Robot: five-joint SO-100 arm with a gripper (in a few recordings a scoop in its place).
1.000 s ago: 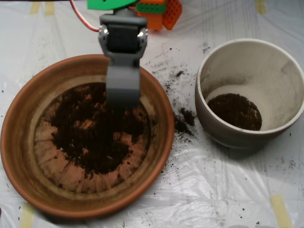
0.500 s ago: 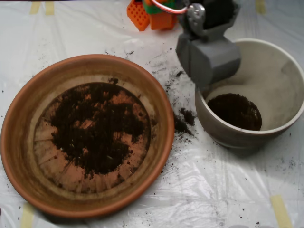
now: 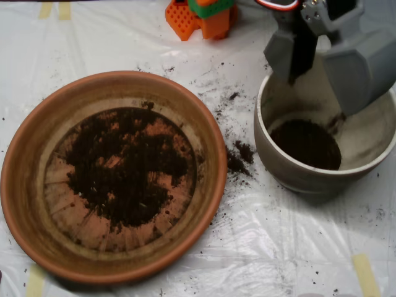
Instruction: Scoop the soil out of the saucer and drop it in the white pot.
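Observation:
The terracotta saucer lies at the left with dark soil spread over its ridged base. The white pot stands at the right with a patch of soil at its bottom. My grey scoop hangs over the pot's far rim. It is open, its two halves spread apart with a pale gap between them. A few dark crumbs show just under the right half, above the pot's pale inner wall.
Spilled soil lies on the plastic sheet between saucer and pot, with finer specks scattered behind it. Orange and green arm parts sit at the top edge. Tape strips hold the sheet near the corners.
The scoop has left the saucer's far side, swung right to the pot and opened over it. The pot's soil patch looks the same.

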